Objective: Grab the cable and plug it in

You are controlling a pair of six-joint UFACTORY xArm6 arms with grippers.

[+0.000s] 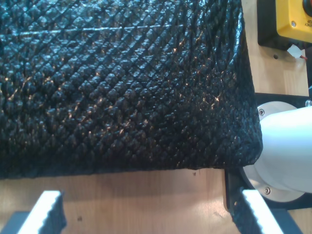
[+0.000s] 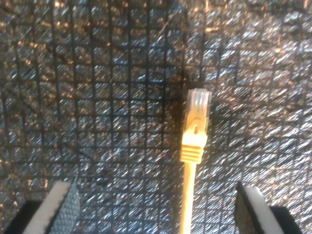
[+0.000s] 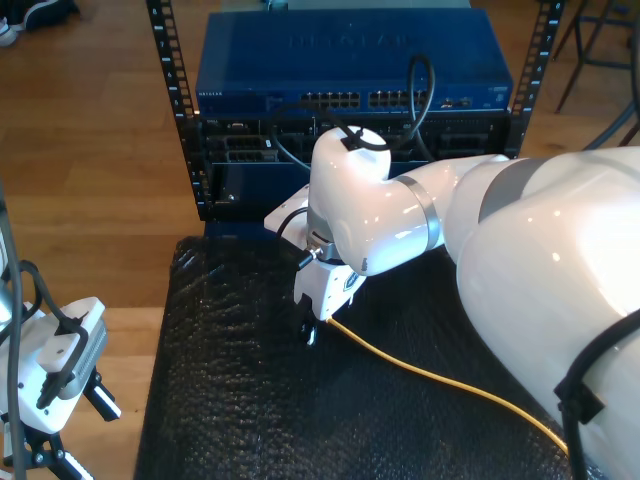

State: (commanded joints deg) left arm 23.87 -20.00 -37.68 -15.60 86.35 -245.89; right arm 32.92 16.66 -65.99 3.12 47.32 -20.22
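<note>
At the exterior view's left edge, my first gripper hangs beside the black mat, over the wooden floor. Its wrist view shows two white, ridged fingertips spread wide with nothing between them, above pale wood and the mat's quilted, diamond-embossed, glossy edge. Near that edge sit one yellow box and one rounded white arm base.

Mid-scene, my second gripper points down at the mat. Its two pads stand wide apart and hold nothing; the one yellow cable runs between them untouched, its ribbed boot and clear plug lying flat on the mat.

Toward the exterior view's right, the cable trails thin across the mat. Behind stands one blue switch with rows of ports in a black rack.
</note>
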